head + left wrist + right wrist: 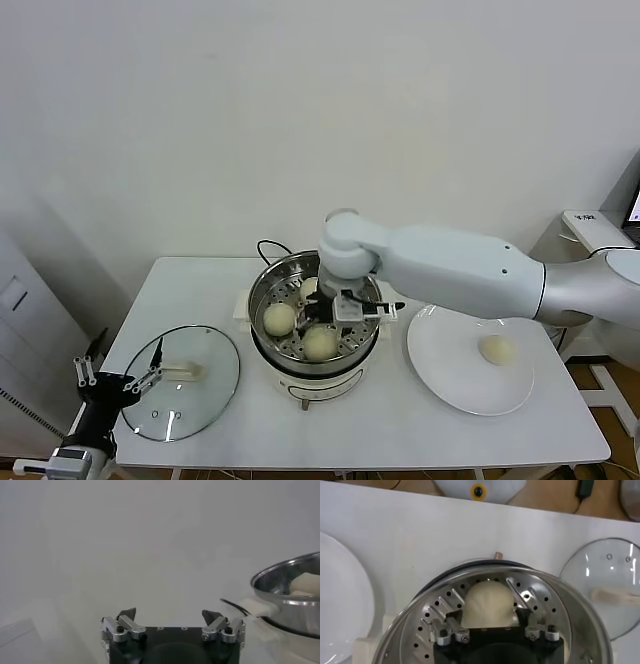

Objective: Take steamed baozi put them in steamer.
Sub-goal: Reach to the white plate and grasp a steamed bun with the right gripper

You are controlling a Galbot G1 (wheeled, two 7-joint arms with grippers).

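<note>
The steamer [268, 290] stands mid-table, a shiny steel pot with a perforated tray [540, 600]. Three cream-white baozi are inside it: one at the left [279, 318], one at the front [320, 343], and one at the back [308, 288], partly hidden. My right gripper [335, 318] reaches down into the pot. In the right wrist view the right gripper [488, 614] has its fingers [454, 616] open on both sides of a baozi [488, 600] that rests on the tray. A fourth baozi [497, 349] lies on the white plate [440, 370]. My left gripper [140, 380] is open and empty at the table's front left.
The glass lid [205, 345] lies flat at the front left, next to the left gripper. The plate sits right of the steamer. A black cord [268, 246] runs behind the pot. The steamer's rim [280, 575] shows in the left wrist view beyond the left gripper [170, 615].
</note>
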